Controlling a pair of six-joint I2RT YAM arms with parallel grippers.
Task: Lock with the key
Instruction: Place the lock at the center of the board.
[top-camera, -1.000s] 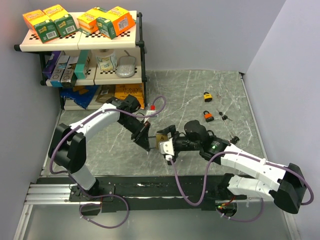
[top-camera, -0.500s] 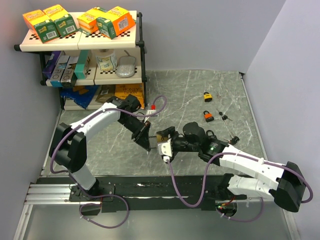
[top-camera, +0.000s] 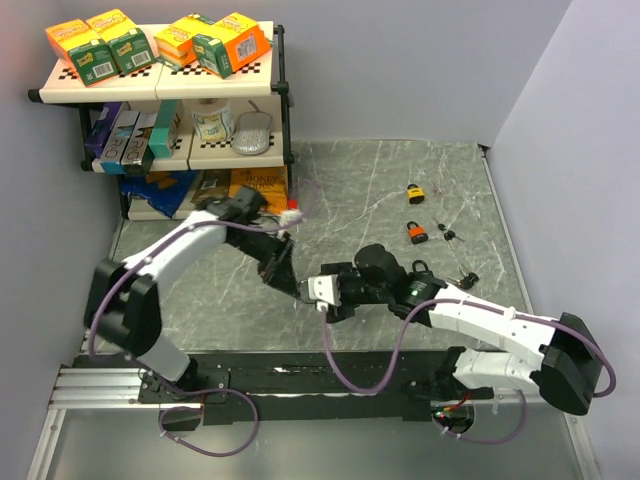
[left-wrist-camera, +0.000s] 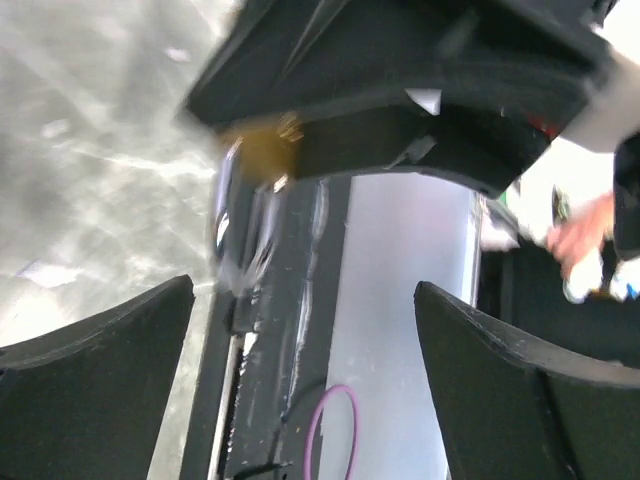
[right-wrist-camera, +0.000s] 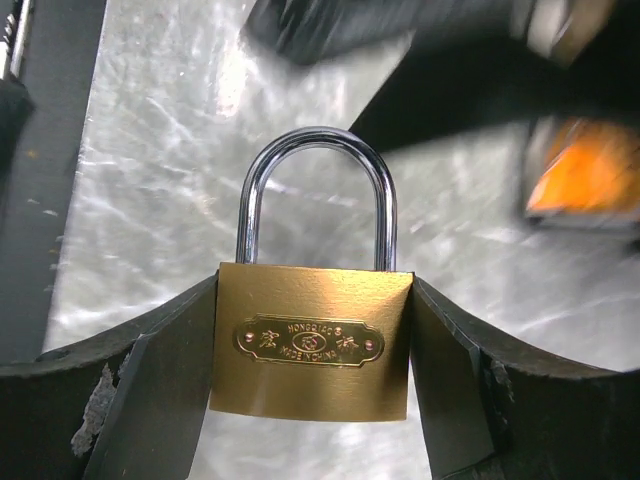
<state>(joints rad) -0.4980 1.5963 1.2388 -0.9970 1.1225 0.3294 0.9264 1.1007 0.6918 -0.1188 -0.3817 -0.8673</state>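
A brass padlock (right-wrist-camera: 312, 345) with a steel shackle stands upright in the right wrist view. My right gripper (right-wrist-camera: 312, 300) is shut on it, one finger pressed against each side of the brass body, and both shackle legs run down into the body. In the top view my right gripper (top-camera: 322, 290) holds it above the mid-table. My left gripper (top-camera: 288, 270) sits just to its left, tips pointing at it. In the left wrist view my left gripper (left-wrist-camera: 305, 300) is open with nothing between its fingers. Ahead of it is a blurred brass and silver shape (left-wrist-camera: 255, 170). I cannot pick out the key.
A shelf rack (top-camera: 160, 90) with cartons and boxes stands at the back left. Two small padlocks, one yellow and one orange, and loose small keys (top-camera: 450, 236) (top-camera: 467, 279) lie on the marble table (top-camera: 380, 170) at the right. Purple cables loop near the arm bases.
My left gripper has opened but barely moved. My right gripper has come down a little and closed on the padlock.
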